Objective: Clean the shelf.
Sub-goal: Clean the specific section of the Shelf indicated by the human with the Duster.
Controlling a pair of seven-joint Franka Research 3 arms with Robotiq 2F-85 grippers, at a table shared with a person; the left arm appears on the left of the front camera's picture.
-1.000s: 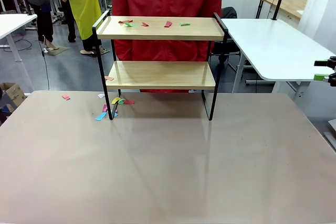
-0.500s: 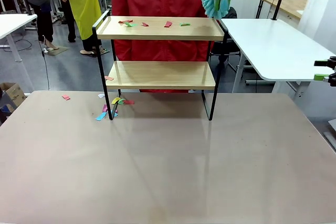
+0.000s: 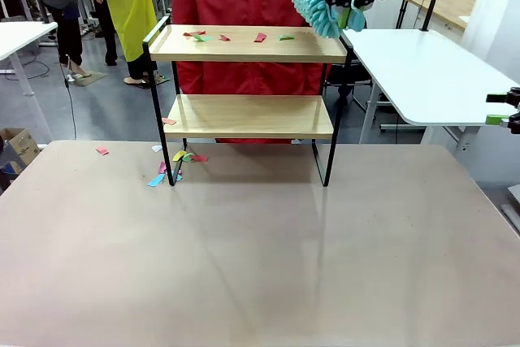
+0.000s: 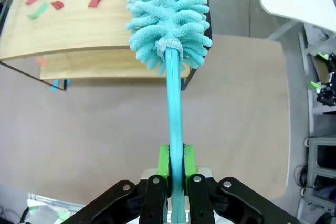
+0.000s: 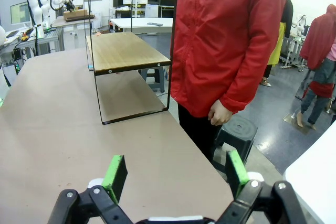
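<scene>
Worktop [image 3: 260, 258] carries two-tier shelf [image 3: 252, 115], scraps [image 3: 260, 37] on top board; left jaws clamped on duster [image 3: 313, 2] above its right end, right jaws apart; risk: low sweep knocks shelf over.

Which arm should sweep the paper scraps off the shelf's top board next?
Left: the left hand is shut on the teal duster, its head at the top board's right end, near the paper scraps. The right hand is open, empty, off to the side.

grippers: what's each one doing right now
left gripper: shut on the teal duster, by its handle
right gripper: open, holding nothing
</scene>
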